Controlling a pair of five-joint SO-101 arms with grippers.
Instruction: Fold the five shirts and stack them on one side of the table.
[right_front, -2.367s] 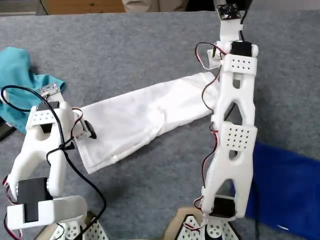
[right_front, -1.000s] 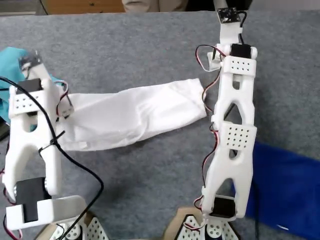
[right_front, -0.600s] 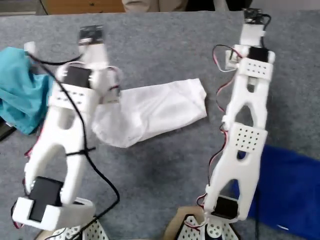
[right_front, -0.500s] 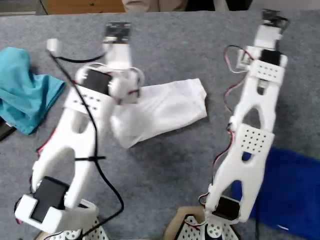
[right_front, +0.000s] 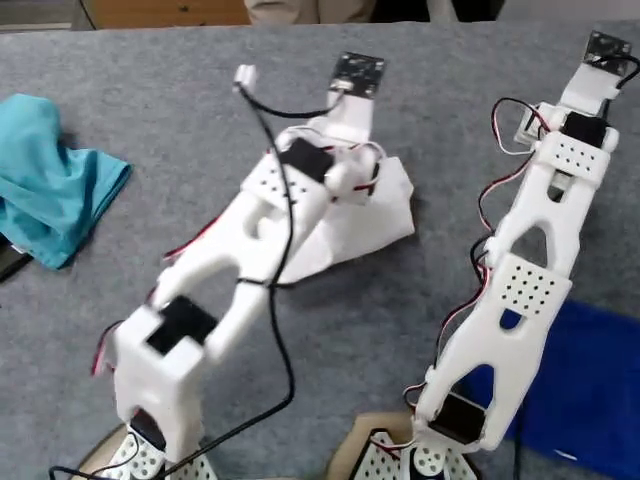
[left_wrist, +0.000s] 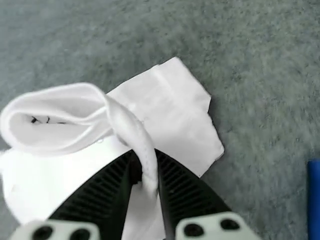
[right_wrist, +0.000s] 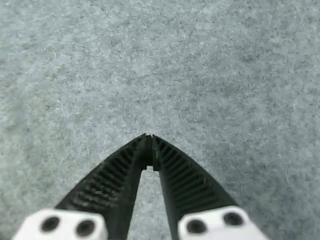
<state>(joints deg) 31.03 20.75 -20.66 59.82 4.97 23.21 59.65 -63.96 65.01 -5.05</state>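
Where the two arms are mounted at the near edge of the grey worktop (right_front: 180, 90), a blue garment (right_front: 585, 385) lies flat beside the base of the right arm (right_front: 530, 280), partly hidden behind it. From the near left, the left arm (right_front: 230, 250) slants diagonally toward the centre, with its wrist above the white shirt (right_front: 385, 215).

The left wrist view gives the detail of the grip. The left claw (left_wrist: 143, 172) is pinched narrow on a raised fold of the white shirt. The held cloth curls up into a rounded loop above the lower layer. That lower layer lies flat on the worktop and ends in a squared, folded corner.

In the high view the white shirt sits near the middle of the worktop, largely covered by the left arm, with only its right-hand corner exposed. A teal shirt (right_front: 50, 180) lies crumpled at the left edge, well apart from the white shirt.

Farthest away, the right arm is stretched out along the right side, its wrist at the far right corner. The right claw (right_wrist: 149, 150) has its tips touching and holds nothing. It hangs above bare worktop, well apart from the white shirt.
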